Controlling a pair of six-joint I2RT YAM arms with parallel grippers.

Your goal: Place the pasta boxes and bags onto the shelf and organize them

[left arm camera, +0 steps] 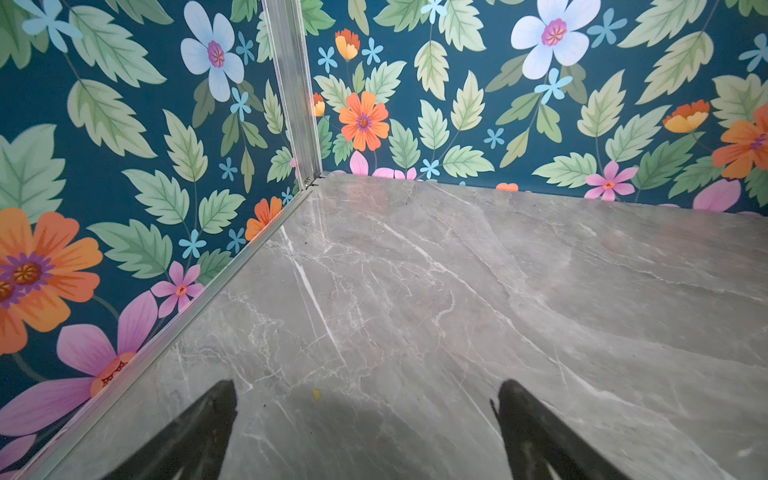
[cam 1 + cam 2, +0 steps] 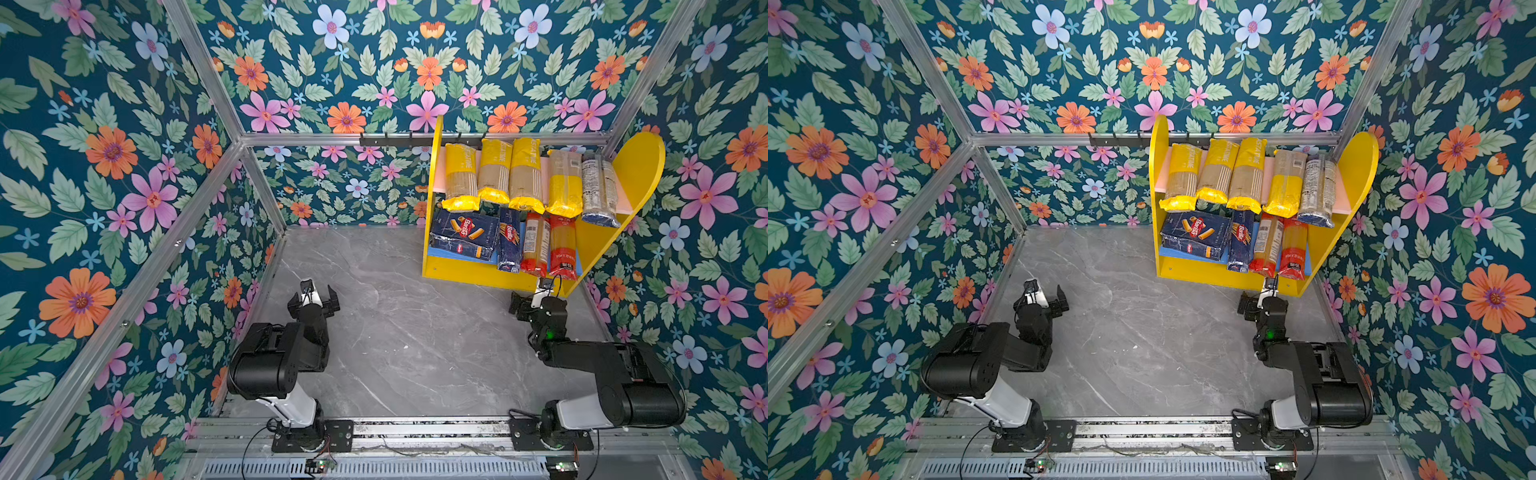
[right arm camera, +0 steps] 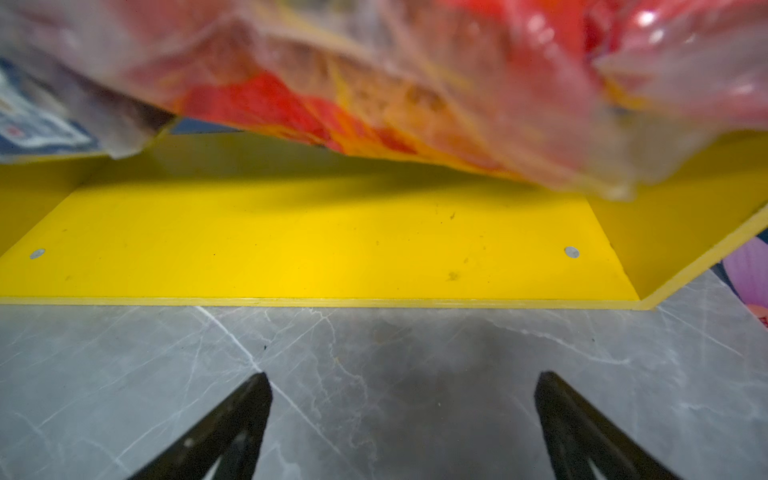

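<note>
Beyond right fingers [image 3: 232,424]: red-ended bags [image 3: 374,95] on shelf [image 3: 316,249] | fingers spread, empty

Five bags [image 2: 527,174] (four yellow-ended) lie side by side on the upper tier of the shelf [image 2: 638,166]. Both blue boxes [image 2: 463,239] and two red-ended bags [image 2: 562,245] lie below.

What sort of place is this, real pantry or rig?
Likely a robot test cell, not a real pantry: aluminium frame lined with floral wallpaper, left arm and right arm on a base rail, one small shelf of pasta.
</note>
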